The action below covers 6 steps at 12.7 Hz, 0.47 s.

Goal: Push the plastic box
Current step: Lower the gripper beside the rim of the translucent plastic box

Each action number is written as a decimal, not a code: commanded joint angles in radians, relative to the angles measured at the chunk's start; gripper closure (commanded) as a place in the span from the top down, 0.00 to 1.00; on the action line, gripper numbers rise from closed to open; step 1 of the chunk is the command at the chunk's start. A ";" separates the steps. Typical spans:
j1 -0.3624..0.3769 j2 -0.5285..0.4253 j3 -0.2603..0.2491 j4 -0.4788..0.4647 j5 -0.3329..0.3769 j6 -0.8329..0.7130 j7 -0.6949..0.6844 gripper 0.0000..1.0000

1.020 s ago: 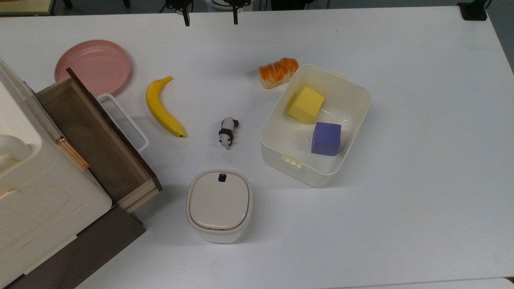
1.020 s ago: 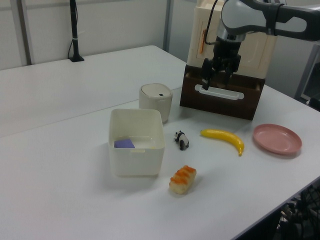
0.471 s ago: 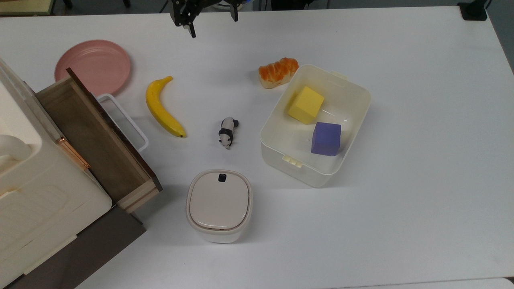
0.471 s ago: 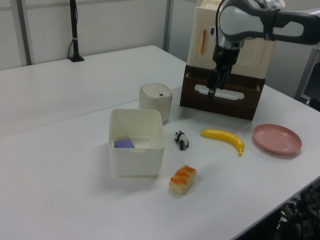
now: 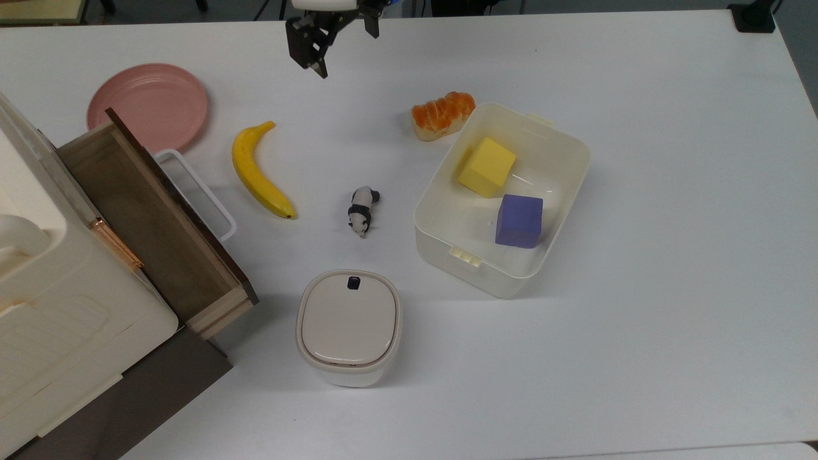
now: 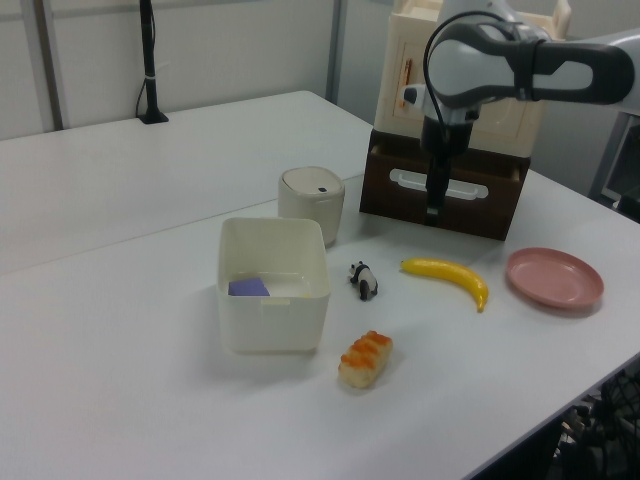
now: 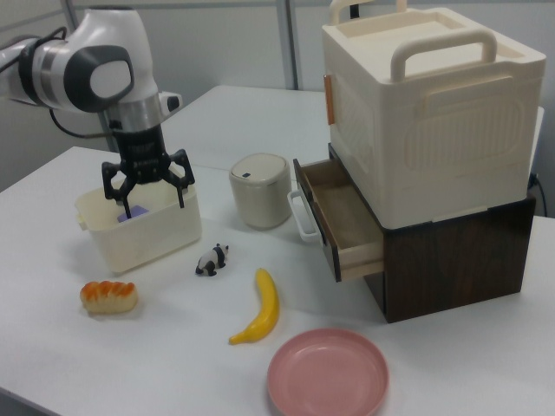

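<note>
Black two-finger gripper (image 5: 339, 48) open, empty, airborne. Large cream-white translucent plastic box (image 5: 562, 182) sits well apart, toward top view's lower right of gripper (bread roll (image 5: 442, 114) touching box's near corner).

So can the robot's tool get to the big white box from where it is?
Probably yes. The tool hangs open above the table, apart from the plastic box. The bread lies near one corner, but the box's other sides look free.
</note>
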 commanded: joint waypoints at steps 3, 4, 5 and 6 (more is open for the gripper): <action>0.043 0.065 -0.006 -0.032 0.000 0.102 -0.106 1.00; 0.048 0.084 -0.006 -0.032 -0.001 0.134 -0.106 1.00; 0.058 0.101 -0.006 -0.030 -0.003 0.150 -0.106 1.00; 0.060 0.107 -0.006 -0.031 -0.009 0.182 -0.103 1.00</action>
